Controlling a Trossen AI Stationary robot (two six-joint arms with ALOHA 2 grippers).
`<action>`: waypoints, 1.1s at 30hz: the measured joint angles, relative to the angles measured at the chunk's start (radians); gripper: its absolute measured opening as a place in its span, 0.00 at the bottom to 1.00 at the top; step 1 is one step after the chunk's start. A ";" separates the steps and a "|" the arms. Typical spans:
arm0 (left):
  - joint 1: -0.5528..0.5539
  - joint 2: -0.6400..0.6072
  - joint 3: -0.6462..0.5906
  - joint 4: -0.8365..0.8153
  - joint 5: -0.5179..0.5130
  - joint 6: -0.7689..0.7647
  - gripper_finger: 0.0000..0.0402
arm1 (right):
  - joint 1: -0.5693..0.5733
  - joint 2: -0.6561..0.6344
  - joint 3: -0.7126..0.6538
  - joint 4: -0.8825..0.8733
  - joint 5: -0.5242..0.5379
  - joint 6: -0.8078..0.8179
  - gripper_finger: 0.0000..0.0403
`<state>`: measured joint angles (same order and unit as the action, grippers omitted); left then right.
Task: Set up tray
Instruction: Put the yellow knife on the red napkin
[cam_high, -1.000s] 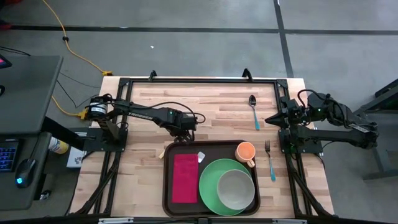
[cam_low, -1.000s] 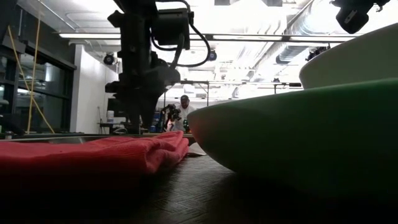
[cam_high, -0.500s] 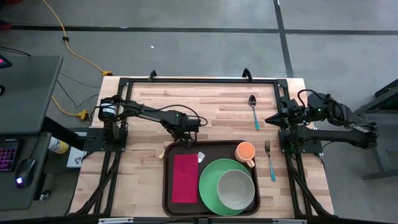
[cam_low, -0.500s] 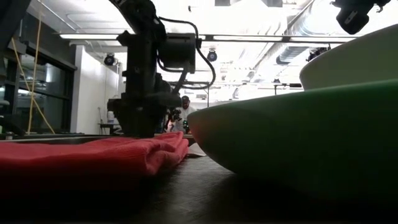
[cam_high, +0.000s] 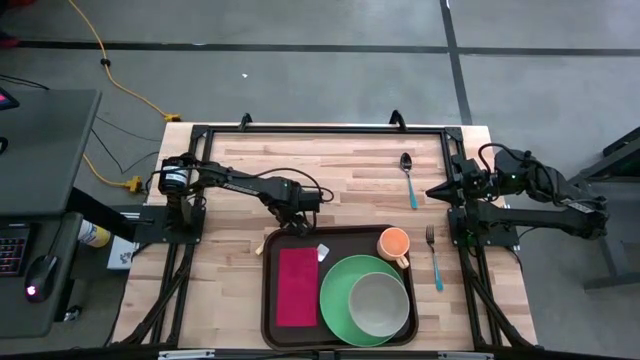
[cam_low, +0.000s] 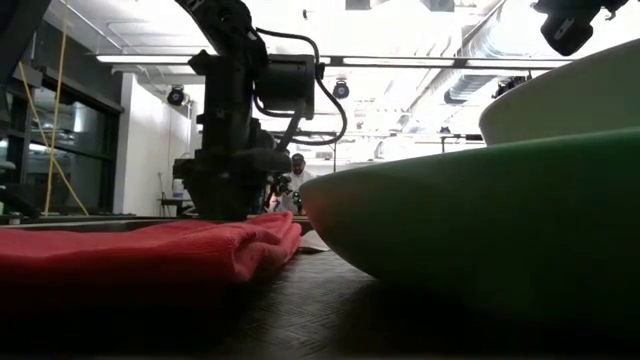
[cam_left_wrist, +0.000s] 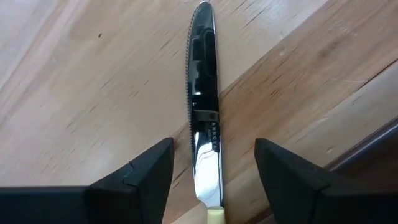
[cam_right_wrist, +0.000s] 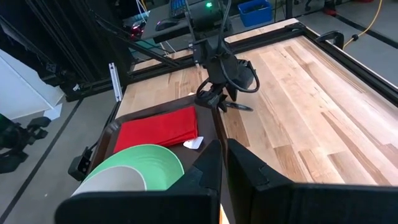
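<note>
From above, the left gripper (cam_high: 293, 226) is down at the far left corner of the tray (cam_high: 270, 320), which sits at the table's near edge carrying a red napkin (cam_high: 298, 286) and a green plate (cam_high: 345, 300). The right gripper (cam_high: 432, 192) waits at the table's right side, fingers together. At table height, the left arm (cam_low: 235, 110) stands beyond the napkin. Its wrist camera shows fingers (cam_left_wrist: 143, 180) spread wide either side of a knife (cam_left_wrist: 204, 118) on the wood, not touching it.

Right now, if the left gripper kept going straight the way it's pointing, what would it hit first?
Most likely the knife: it lies between the open fingers of the left gripper, on the wooden table beside the tray.
</note>
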<state>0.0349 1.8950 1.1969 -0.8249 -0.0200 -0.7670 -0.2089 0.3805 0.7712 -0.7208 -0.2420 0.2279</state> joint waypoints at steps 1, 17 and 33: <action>0.000 0.000 -0.004 0.000 0.002 0.000 0.64 | 0.000 0.000 0.000 0.000 0.000 0.000 0.00; 0.012 -0.001 -0.058 0.054 0.031 0.013 0.63 | 0.000 0.000 0.000 0.000 0.000 -0.001 0.00; 0.023 -0.001 -0.060 0.059 0.019 0.038 0.31 | 0.000 0.000 0.000 -0.001 0.000 -0.005 0.00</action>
<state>0.0580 1.8938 1.1366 -0.7658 -0.0010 -0.7288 -0.2089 0.3805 0.7712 -0.7216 -0.2417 0.2230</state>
